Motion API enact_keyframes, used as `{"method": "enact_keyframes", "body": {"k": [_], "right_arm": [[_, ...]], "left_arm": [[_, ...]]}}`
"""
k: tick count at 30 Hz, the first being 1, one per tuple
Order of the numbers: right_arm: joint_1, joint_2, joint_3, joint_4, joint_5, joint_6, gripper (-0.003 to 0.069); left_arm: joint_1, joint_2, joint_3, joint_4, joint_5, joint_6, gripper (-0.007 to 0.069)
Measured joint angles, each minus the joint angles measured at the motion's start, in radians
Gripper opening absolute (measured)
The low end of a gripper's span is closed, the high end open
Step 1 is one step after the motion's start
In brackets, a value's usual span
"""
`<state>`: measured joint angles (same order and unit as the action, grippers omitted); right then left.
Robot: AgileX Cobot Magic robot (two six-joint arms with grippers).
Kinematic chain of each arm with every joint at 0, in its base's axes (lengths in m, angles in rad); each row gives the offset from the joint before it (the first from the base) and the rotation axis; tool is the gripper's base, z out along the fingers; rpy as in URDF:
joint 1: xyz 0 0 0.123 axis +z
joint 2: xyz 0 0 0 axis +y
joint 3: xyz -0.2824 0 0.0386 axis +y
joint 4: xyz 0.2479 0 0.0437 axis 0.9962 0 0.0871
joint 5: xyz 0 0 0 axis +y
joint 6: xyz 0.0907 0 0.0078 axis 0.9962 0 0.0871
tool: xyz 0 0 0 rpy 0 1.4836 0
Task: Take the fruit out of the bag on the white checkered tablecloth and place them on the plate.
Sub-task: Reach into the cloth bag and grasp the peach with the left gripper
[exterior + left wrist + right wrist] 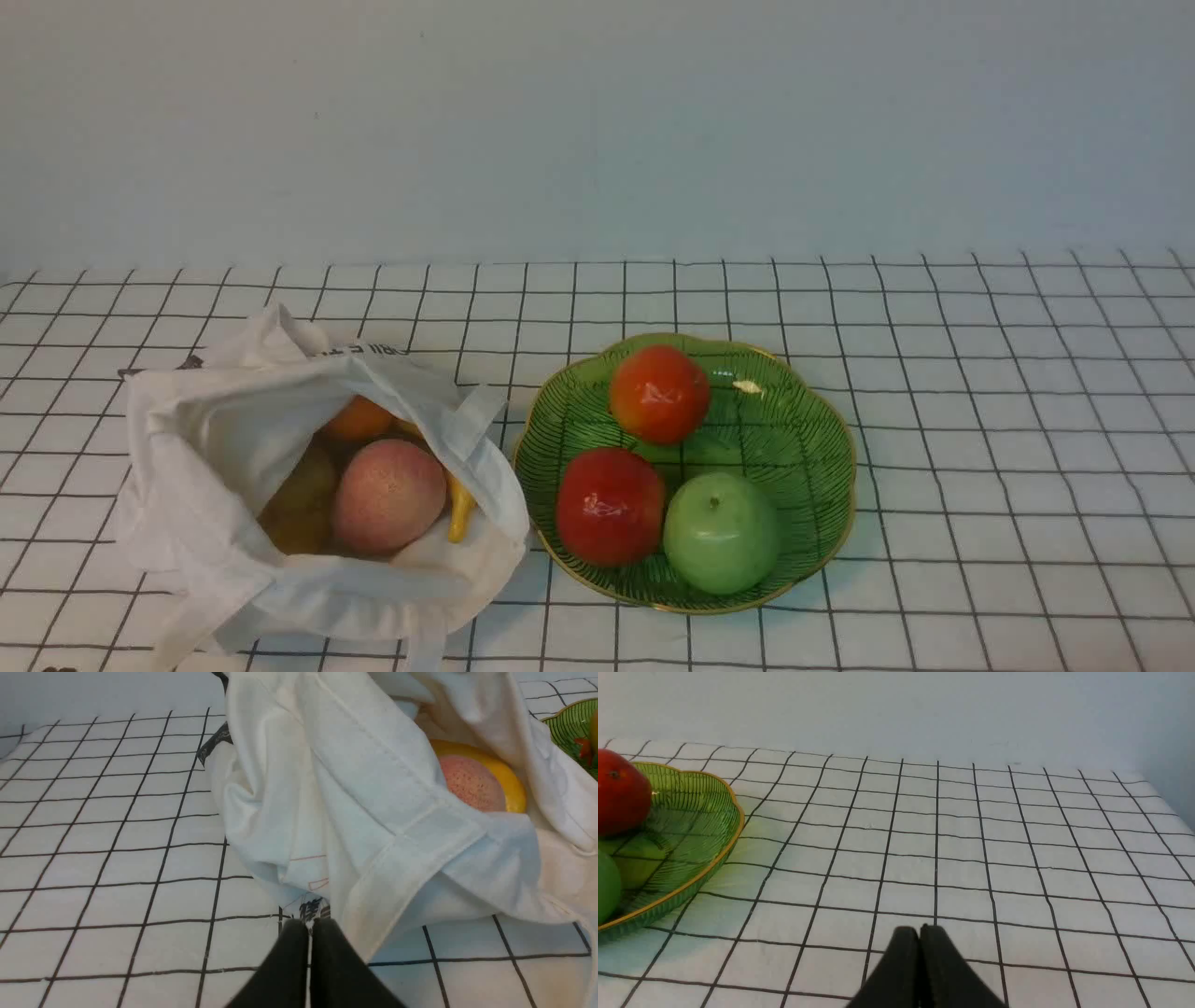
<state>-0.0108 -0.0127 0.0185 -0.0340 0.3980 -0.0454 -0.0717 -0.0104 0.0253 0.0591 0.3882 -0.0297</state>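
Front: bag (215, 448) sits on the left of the tablecloth (980, 420), slumped, mouth open toward the plate (803, 448). Inside: peach (389, 496) nearest the opening, orange (358, 419) behind it, yellow-brown fruits (303, 499) on its left, banana-like piece (459, 509) wedged against the bag's right lip. The bag's right edge is just beside the plate rim, with a thin strip of cloth between them. The plate holds two red fruits (659, 393) and a green apple (721, 532); its bare floor is along the right and far side. Right of the plate the cloth is wide open out to the frame edge. No arm shows in this view.

Left wrist: left gripper (309, 933) has fingers pressed together, nothing between them, tips just beside the bag's near hem (contact can't be judged). A folded flap covers most of the mouth; the peach (472, 784) and a yellow-orange fruit (511, 786) behind it show past the flap. Bare grid lies beside the bag on the side away from the plate.

Right wrist: right gripper (920, 940) also closed tight and empty, over bare cloth. The plate rim (731, 812) lies well off to one side. The cloth runs unobstructed to the wall (896, 709).
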Motion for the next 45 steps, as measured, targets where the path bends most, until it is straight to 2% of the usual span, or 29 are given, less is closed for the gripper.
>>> {"method": "enact_keyframes", "body": {"k": [26, 29, 33, 34, 37, 42, 44, 45], "right_arm": [[0.0, 0.0, 0.0, 0.0, 0.0, 0.0, -0.0014], [0.0, 0.0, 0.0, 0.0, 0.0, 0.0, -0.0014], [0.0, 0.0, 0.0, 0.0, 0.0, 0.0, -0.0014], [0.0, 0.0, 0.0, 0.0, 0.0, 0.0, -0.0014], [0.0, 0.0, 0.0, 0.0, 0.0, 0.0, -0.0014], [0.0, 0.0, 0.0, 0.001, 0.0, 0.0, -0.0014], [0.0, 0.0, 0.0, 0.0, 0.0, 0.0, -0.0014], [0.0, 0.0, 0.0, 0.0, 0.0, 0.0, -0.0014]], "left_arm": [[0.0, 0.0, 0.0, 0.004, -0.008, -0.002, -0.0008], [0.0, 0.0, 0.003, -0.092, -0.081, -0.058, -0.0008], [0.0, 0.0, 0.003, -0.309, -0.201, -0.174, -0.0008], [0.0, 0.0, 0.003, -0.381, -0.237, -0.19, -0.0008], [0.0, 0.0, 0.003, -0.462, -0.322, -0.197, -0.0008], [0.0, 0.0, -0.002, -0.507, -0.557, -0.204, -0.0008], [-0.001, 0.0, -0.044, -0.48, -0.552, -0.205, -0.0008], [-0.003, 0.003, -0.094, -0.439, -0.494, -0.205, -0.0008]]}}
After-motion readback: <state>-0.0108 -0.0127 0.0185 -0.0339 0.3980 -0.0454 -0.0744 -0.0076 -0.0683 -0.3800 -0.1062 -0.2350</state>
